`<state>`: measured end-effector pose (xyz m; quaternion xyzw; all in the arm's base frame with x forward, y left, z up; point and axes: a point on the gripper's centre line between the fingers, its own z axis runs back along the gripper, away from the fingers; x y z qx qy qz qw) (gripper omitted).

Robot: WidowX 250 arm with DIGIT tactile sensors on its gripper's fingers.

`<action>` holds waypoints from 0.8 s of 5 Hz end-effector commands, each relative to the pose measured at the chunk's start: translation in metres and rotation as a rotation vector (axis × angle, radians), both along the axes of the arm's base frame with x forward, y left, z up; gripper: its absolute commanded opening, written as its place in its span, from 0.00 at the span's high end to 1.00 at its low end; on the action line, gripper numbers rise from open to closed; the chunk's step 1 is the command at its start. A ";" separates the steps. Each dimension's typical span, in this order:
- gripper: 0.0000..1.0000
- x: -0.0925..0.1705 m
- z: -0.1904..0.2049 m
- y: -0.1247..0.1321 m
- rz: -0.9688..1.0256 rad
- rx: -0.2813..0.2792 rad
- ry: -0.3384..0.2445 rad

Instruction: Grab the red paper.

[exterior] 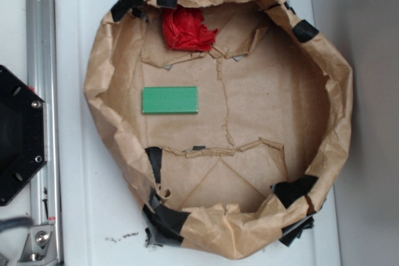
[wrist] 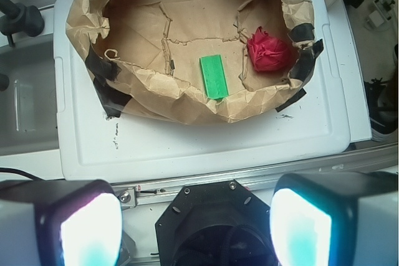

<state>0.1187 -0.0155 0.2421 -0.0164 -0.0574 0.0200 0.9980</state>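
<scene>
The red paper [exterior: 186, 29] is a crumpled bright red wad lying inside the big brown paper bowl [exterior: 324, 91], near its far rim by a black tape patch. In the wrist view the red paper [wrist: 269, 52] sits at the right of the bowl, beside the flat green block [wrist: 214, 76]. My gripper [wrist: 196, 222] is open, its two pale pads [wrist: 90, 228] wide apart with nothing between them. It hangs high above the robot's black base [wrist: 215, 222], well short of the bowl. The gripper does not show in the exterior view.
The green block [exterior: 170, 99] lies flat in the bowl's left half. The bowl rests on a white board [exterior: 81, 204]. A metal rail [exterior: 40, 91] and the black base [exterior: 19, 135] flank its left side. A bare grey surface lies to the right.
</scene>
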 end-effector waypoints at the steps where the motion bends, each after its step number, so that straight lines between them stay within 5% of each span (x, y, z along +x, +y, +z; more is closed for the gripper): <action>1: 0.00 0.000 0.000 0.000 0.000 0.000 0.000; 2: 0.00 0.043 -0.019 0.012 -0.122 0.162 -0.163; 3: 0.00 0.080 -0.046 0.016 -0.370 0.152 -0.195; 4: 0.00 0.080 -0.046 0.016 -0.370 0.152 -0.195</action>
